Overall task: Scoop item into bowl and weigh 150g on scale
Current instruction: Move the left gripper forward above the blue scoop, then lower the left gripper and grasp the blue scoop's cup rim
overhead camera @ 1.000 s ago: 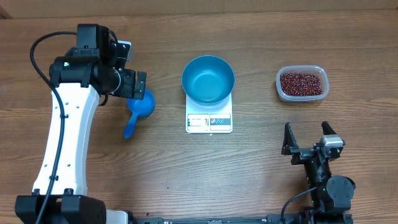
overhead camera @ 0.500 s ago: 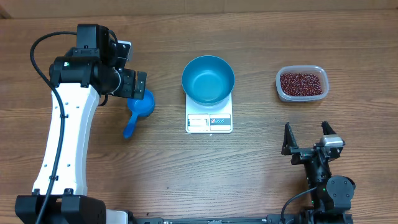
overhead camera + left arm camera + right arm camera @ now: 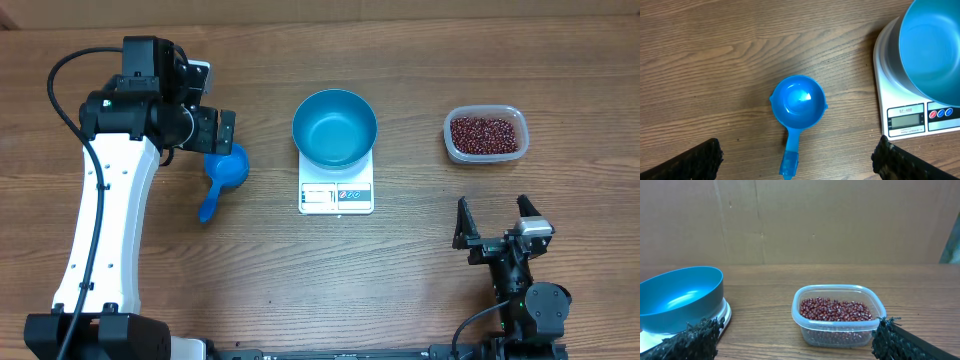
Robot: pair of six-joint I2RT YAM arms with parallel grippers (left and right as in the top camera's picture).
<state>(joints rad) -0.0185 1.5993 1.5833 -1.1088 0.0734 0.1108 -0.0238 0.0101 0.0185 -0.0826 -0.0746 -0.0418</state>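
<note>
The empty blue bowl (image 3: pixel 335 128) sits on the white scale (image 3: pixel 336 195) at the table's middle. Dark red-brown beans (image 3: pixel 486 133) fill a clear tub (image 3: pixel 450 140) at the back right. A small blue scoop (image 3: pixel 222 175) lies left of the scale with its handle pointing toward the front. My left gripper (image 3: pixel 216 134) hovers open over the scoop's cup. In the left wrist view the scoop (image 3: pixel 797 102) lies between the spread fingers, untouched, beside the bowl (image 3: pixel 935 50) and scale (image 3: pixel 910 120). My right gripper (image 3: pixel 492 222) rests open at the front right, facing the beans (image 3: pixel 835 309).
Bare wooden tabletop surrounds everything. A cardboard wall (image 3: pixel 800 220) stands behind the table. In the right wrist view the tub (image 3: pixel 840 332) is straight ahead and the bowl (image 3: pixel 680 300) on the scale (image 3: pixel 725 316) is to the left.
</note>
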